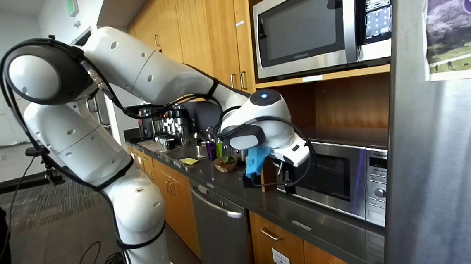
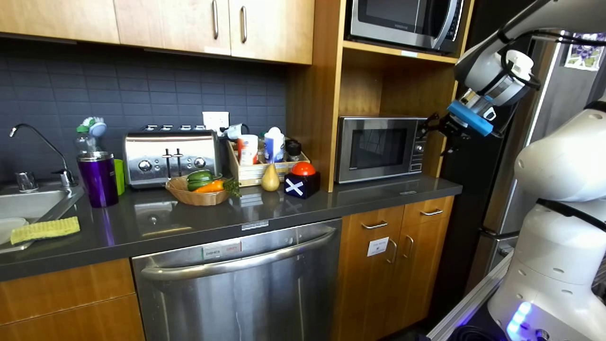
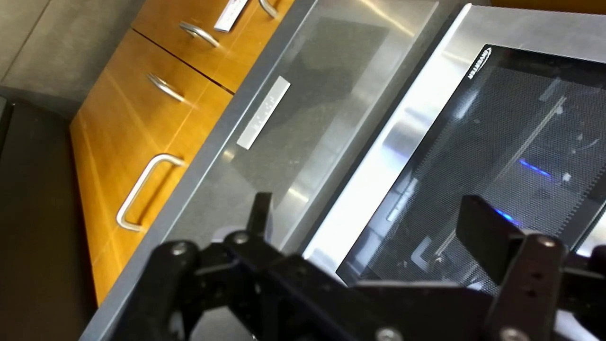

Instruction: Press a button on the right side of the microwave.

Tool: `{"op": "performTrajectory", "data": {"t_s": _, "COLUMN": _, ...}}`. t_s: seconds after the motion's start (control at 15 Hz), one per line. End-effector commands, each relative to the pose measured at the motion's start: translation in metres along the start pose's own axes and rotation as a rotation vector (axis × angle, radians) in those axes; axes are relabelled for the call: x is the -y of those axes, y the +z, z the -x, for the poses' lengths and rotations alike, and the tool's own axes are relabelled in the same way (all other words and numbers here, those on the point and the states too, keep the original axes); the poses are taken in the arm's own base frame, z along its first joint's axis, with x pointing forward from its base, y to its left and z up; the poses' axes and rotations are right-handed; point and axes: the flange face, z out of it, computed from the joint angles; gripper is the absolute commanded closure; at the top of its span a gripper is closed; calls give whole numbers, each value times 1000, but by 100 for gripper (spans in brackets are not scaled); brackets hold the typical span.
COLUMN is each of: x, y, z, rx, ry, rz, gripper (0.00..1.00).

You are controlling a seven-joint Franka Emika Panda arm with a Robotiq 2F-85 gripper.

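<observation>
Standing on the counter point(image 1: 342, 230) at four o'clock in an exterior view, the lower microwave point(image 1: 334, 179) is partly hidden by the gripper point(image 3: 367, 210), whose jaws we see spread apart.

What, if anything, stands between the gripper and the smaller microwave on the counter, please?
Nothing visible does: neither the wrist view nor the exterior views show an object between the open gripper and the microwave.

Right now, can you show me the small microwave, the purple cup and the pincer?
Small microwave point(image 2: 378, 148), in an exterior view: door window.
Purple cup point(image 2: 98, 181), in an exterior view: its side.
Pincer point(image 3: 369, 219), wrist view: between its fingertips.
</observation>
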Motion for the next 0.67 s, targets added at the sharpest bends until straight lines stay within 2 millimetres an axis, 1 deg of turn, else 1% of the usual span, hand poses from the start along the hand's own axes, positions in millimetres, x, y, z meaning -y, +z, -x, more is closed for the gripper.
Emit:
{"op": "performTrajectory", "data": {"t_s": 0.0, "x": -8, "y": 11, "z": -9, "rx": -3, "ry": 11, "rz": -42, "gripper": 0}}
{"op": "performTrajectory", "data": {"t_s": 0.4, "x": -19, "y": 28, "z": -6, "rx": -25, "ry": 102, "rz": -116, "gripper": 0}}
{"op": "performTrajectory", "data": {"t_s": 0.6, "x": -21, "y": 33, "z": -10, "rx": -44, "ry": 145, "rz": -126, "gripper": 0}}
